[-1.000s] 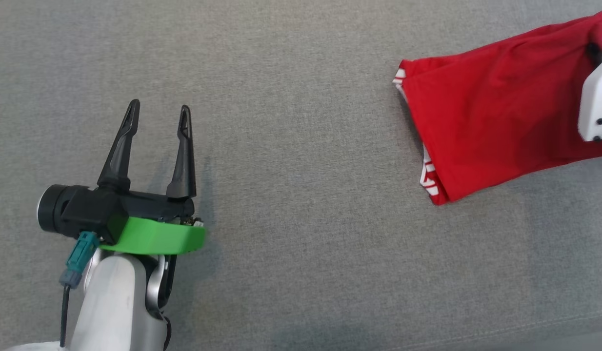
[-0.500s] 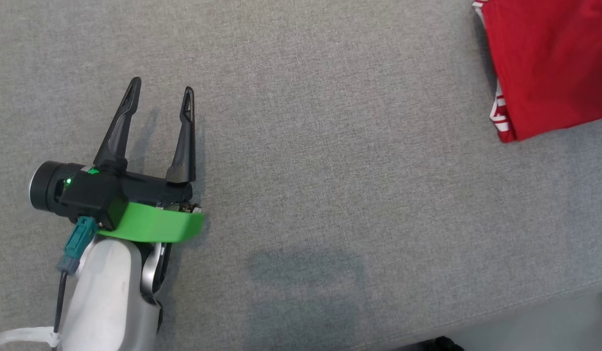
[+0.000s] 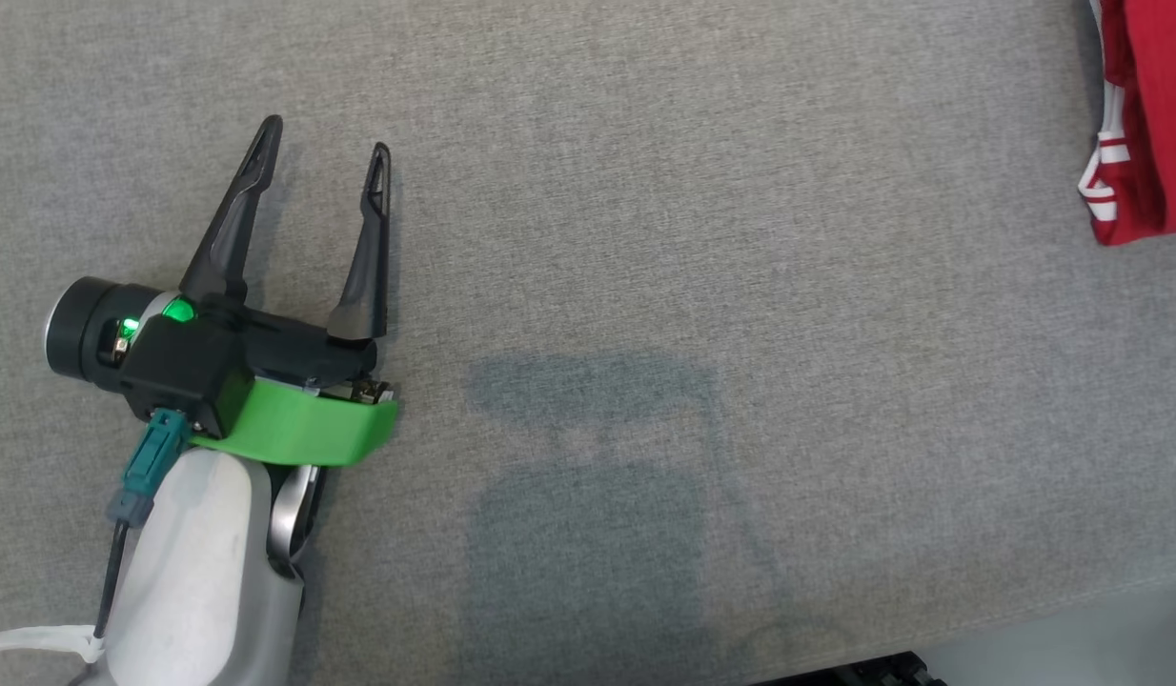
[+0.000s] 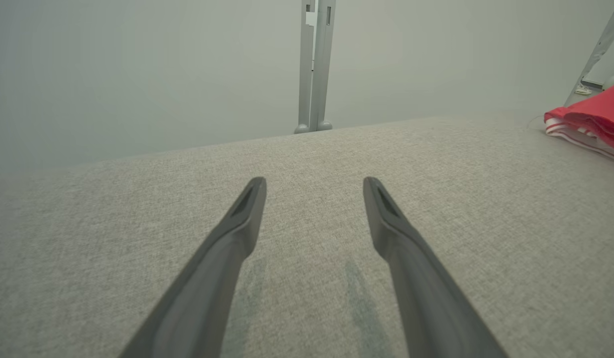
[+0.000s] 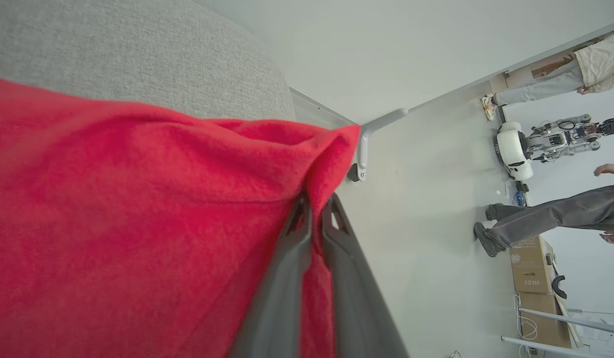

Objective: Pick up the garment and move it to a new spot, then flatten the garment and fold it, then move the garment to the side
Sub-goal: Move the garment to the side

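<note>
Garment [image 3: 1148, 114], red and folded, pinched at its edge by the clenched right tool [image 5: 314, 214], now lies at the far right of the grey bench [image 3: 702, 191], further from the idle, spread-open left tool [image 3: 324, 138] than a second ago, so the move-aside step looks underway.

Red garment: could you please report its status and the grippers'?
Left gripper open, empty, above grey fabric surface. Right gripper shut on folded red garment with white-striped trim. No obstruction seen.
</note>
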Controlling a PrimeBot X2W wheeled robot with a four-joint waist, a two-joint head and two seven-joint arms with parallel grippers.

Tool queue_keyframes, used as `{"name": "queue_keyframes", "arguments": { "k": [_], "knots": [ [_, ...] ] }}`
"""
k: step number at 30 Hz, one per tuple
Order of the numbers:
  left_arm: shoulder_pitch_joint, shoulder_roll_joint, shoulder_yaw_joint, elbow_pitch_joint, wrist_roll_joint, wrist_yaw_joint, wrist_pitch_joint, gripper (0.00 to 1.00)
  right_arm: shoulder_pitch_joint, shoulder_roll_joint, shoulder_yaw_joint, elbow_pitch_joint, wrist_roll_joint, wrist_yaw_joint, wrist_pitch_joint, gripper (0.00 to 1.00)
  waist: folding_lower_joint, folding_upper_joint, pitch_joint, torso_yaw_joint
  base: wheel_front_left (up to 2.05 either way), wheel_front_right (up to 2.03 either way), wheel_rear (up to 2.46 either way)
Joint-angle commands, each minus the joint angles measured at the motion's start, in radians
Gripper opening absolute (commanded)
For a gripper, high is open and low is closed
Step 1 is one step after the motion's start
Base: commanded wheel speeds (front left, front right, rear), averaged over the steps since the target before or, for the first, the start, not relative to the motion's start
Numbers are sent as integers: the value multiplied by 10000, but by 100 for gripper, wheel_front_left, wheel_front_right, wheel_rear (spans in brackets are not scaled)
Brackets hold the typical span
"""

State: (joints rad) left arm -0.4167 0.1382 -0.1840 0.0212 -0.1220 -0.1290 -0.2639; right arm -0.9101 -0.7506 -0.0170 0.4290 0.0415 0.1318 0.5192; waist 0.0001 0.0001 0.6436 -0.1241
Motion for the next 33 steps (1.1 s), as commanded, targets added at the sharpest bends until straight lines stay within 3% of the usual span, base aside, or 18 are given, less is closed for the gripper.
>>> {"name": "queue_keyframes", "arguments": {
  "k": [1,2,3,12,22,27,33],
  "knots": [
    [-173,60,-18,-30,55,-18,2,100,-37,-51,-28,173,-155,-23,-304,0,-1,-1,123,141,0,0,0],
    [-192,76,-40,-36,94,-19,2,100,-18,-48,-32,296,-227,-23,-522,31,-1,-1,153,169,0,0,0],
    [-215,80,-55,-43,120,-19,2,100,3,-18,3,373,-310,-23,-771,100,-1,-1,169,187,0,0,0],
    [-124,-226,302,-531,-30,253,3,100,235,507,-475,568,-581,-22,-3292,100,-1,-1,-136,301,0,0,0],
    [565,-634,1133,-149,-943,381,0,100,1504,1450,-363,108,840,-22,-5627,100,-1,-1,-1763,744,0,0,0],
    [947,-776,1642,696,-1567,687,2,100,2469,2195,-353,-280,1464,-22,-6223,100,-1,-1,-2884,1016,0,0,0],
    [1566,-806,1863,1659,-1841,985,3,100,3711,3618,-499,-1006,1865,-22,-6520,100,-1,-1,-4255,1255,0,0,0]
  ]
}}
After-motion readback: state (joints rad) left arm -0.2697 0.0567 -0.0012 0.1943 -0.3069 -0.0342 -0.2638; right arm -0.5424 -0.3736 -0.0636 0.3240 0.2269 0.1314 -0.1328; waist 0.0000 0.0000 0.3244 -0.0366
